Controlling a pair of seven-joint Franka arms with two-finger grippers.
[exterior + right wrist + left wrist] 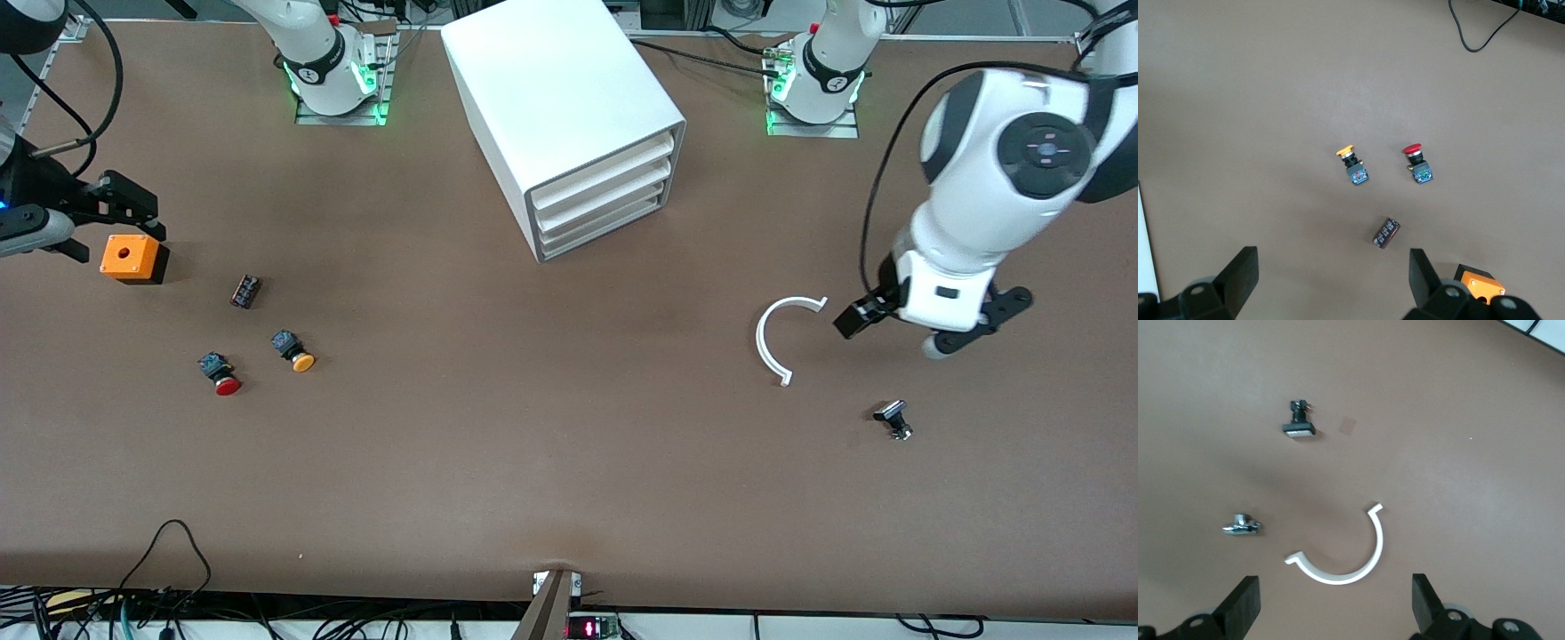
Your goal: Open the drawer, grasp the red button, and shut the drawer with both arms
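Red-capped button point(222, 373), lying sideways

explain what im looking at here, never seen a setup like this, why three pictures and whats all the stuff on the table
These are two white robot arms bolted to a brown table. The big picture looks down from a high camera facing them. The other two come from cameras on each arm's wrist, looking down past its own tool.

The left tool hangs open, holding nothing, over a white curved strip; a small black part lies nearer the camera. The right tool is also open and empty, beside an orange box with a hole.

Toward the right arm's end lie a red-capped button, an orange-capped button and a small dark block. Between the arm bases stands a white cabinet with four drawers, all shut, including the top drawer.
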